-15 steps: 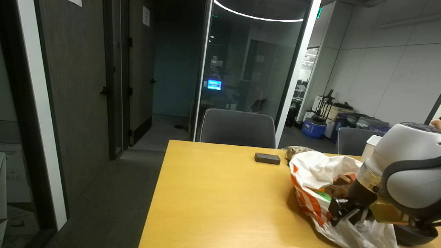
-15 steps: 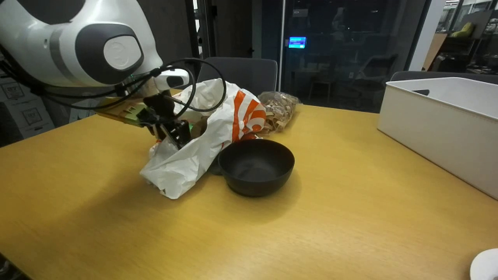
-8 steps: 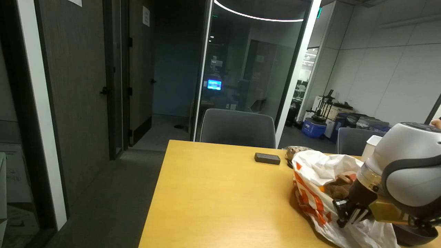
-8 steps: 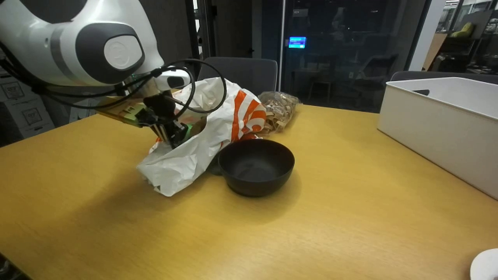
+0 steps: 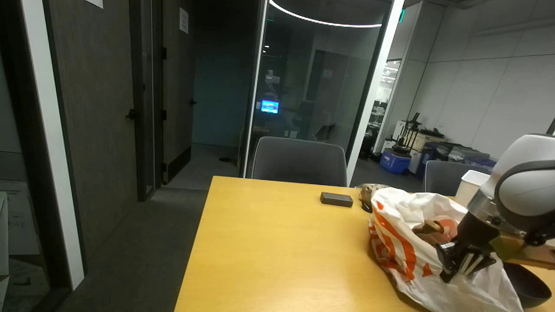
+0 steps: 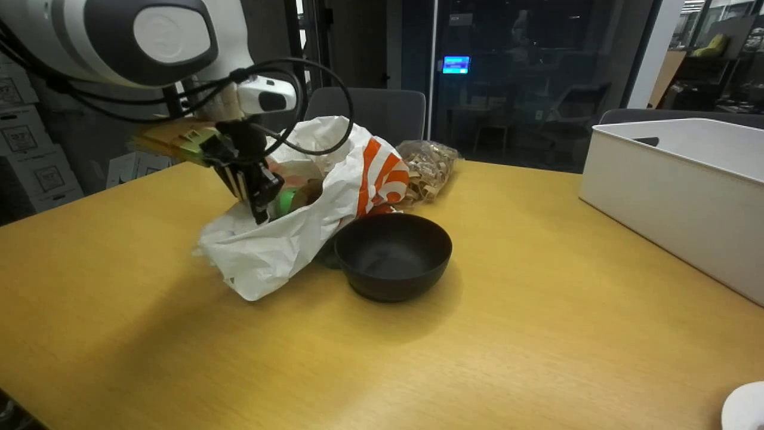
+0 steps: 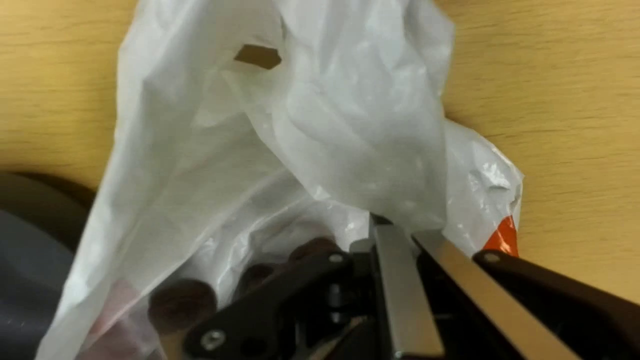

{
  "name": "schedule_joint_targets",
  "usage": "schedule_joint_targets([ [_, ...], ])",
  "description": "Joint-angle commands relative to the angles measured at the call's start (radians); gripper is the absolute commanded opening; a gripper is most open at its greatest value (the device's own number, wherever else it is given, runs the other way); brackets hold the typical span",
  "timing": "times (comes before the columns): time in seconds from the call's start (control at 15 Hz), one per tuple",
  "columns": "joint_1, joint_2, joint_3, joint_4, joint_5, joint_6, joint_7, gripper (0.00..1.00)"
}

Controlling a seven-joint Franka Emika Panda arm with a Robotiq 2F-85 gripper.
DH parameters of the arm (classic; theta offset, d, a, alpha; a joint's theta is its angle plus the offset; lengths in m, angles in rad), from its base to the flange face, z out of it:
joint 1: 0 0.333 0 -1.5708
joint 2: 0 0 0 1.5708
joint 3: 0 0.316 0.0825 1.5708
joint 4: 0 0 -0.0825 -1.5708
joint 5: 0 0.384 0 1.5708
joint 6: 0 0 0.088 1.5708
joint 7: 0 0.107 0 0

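A white plastic bag (image 5: 403,260) with orange print lies on the table in both exterior views. My gripper (image 7: 407,232) is at its mouth, shut on a fold of the bag (image 7: 350,120). The thin plastic runs in between the two metal-faced fingertips in the wrist view. Inside the bag are brown things (image 5: 429,227), a pinkish thing (image 5: 449,227) and a green thing (image 6: 287,202); the rest of the contents is hidden. Close beside the bag stands a black bowl (image 6: 394,289), partly visible in the wrist view as well.
Behind the bag lies a clear bag of brown pieces (image 6: 427,170). A large white bin (image 6: 662,203) stands on the table, and a white round object (image 6: 746,409) sits at the view's edge. A dark block (image 5: 336,199) rests near the table's far edge, with a grey chair (image 5: 299,162) behind.
The gripper's fingers have come together on the bag's edge. The arm has then risen and drawn back a little, and the bag's mouth has shifted along with it, showing more of the contents.
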State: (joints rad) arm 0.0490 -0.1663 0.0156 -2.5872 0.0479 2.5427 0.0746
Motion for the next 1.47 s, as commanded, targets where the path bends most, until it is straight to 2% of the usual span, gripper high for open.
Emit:
schedule_joint_targets([
  [0.0,-0.016,-0.166,-0.031,0.000,0.029,-0.134,-0.086,0.02],
  [0.4,-0.039,-0.422,-0.115,0.013,0.034,-0.259,-0.175,0.02],
  [0.6,-0.026,-0.485,-0.148,0.028,0.046,-0.287,-0.223,0.02],
  [0.8,0.054,-0.480,-0.190,0.041,0.131,-0.361,-0.334,0.02],
  [1.07,0.128,-0.427,-0.207,0.063,0.248,-0.483,-0.443,0.02],
  [1.2,0.129,-0.379,-0.186,0.073,0.261,-0.534,-0.446,0.02],
  [1.4,0.109,-0.301,-0.143,0.082,0.241,-0.541,-0.403,0.02],
])
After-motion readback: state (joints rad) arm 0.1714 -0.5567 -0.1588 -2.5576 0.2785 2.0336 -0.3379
